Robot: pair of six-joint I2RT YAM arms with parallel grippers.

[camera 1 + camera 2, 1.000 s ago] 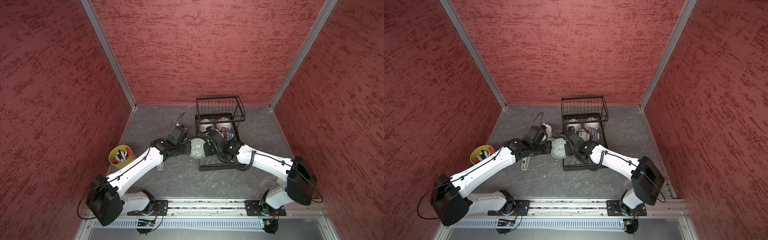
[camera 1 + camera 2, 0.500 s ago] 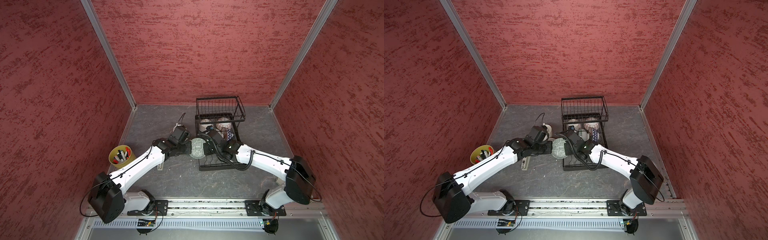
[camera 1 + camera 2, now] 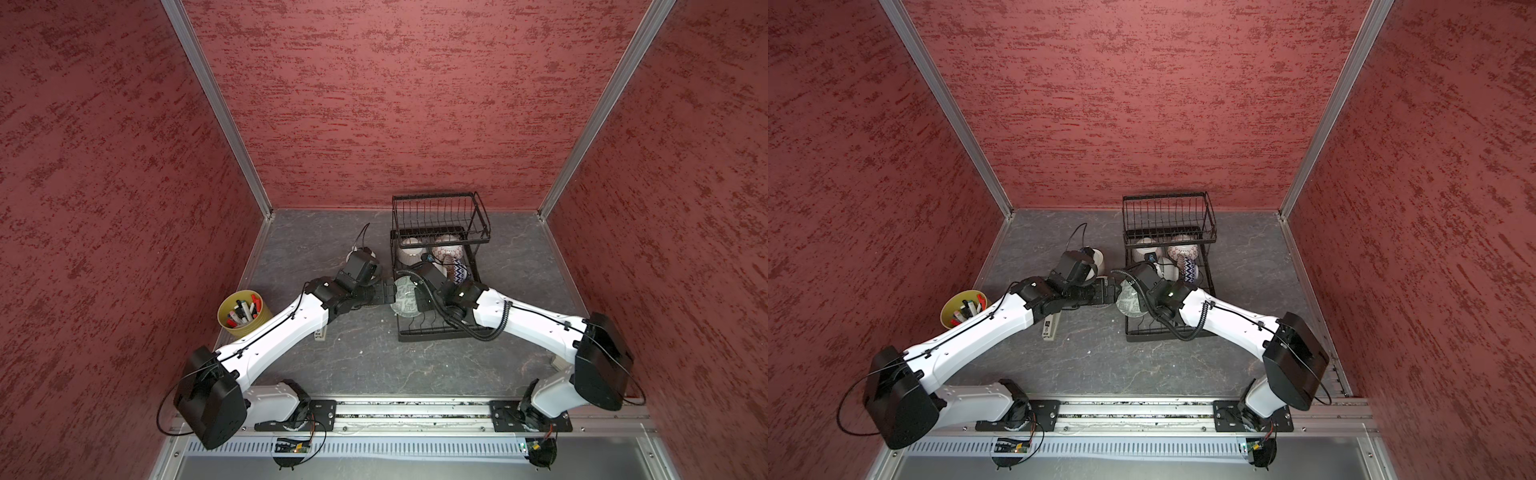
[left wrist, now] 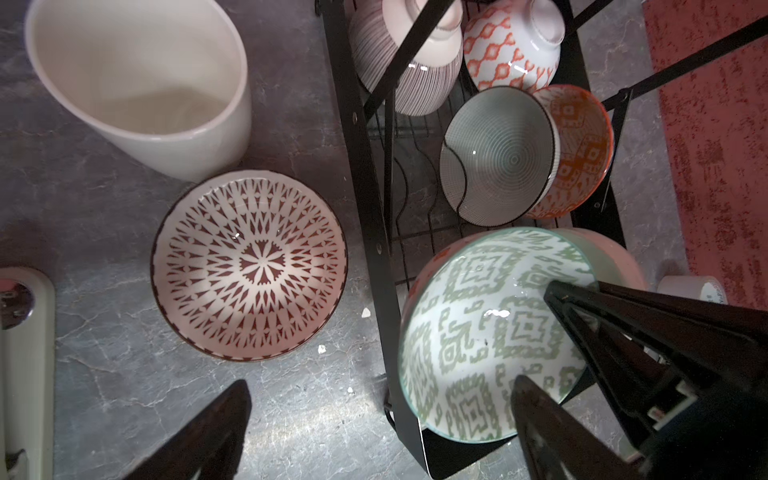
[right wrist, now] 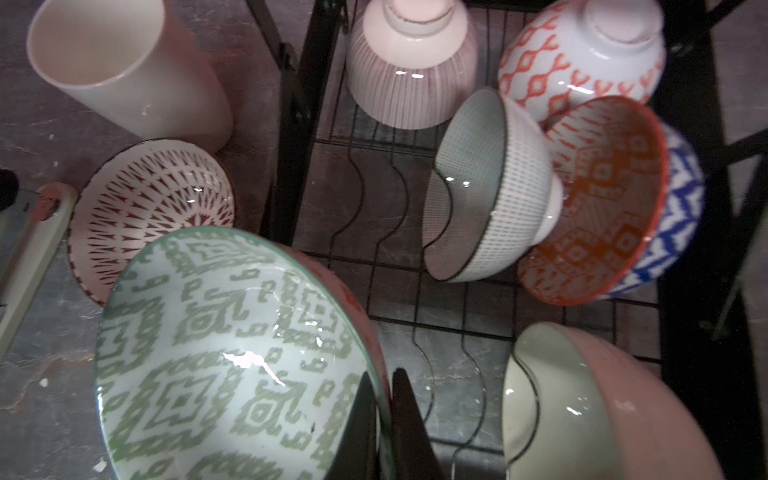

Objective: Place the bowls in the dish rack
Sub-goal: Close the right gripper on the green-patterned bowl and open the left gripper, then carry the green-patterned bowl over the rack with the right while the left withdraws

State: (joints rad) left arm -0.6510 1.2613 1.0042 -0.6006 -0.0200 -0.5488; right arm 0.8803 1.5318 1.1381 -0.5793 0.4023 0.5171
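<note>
A bowl with a green pattern inside [image 5: 228, 353] hangs tilted at the dish rack's [image 3: 436, 212] left edge. My right gripper [image 5: 380, 374] is shut on its rim, one finger inside and one outside. My left gripper [image 4: 380, 384] is open just left of that bowl [image 3: 405, 297], holding nothing. A red-patterned bowl [image 4: 249, 266] sits on the table beside the rack. Inside the rack stand several bowls, among them a pink-striped one [image 5: 411, 83], an orange-patterned one [image 5: 582, 54] and a navy-zigzag one [image 5: 681, 199].
A cream mug [image 4: 137, 83] stands on the table behind the red-patterned bowl. A yellow-green pot of markers [image 3: 243, 311] is at the left wall. A small white block [image 3: 320, 332] lies under the left arm. The rack's upper basket [image 3: 1167, 208] overhangs the back bowls.
My left gripper has opened and let go of the green-patterned bowl. My right gripper has closed on its rim. Both arms stay almost where they were.
</note>
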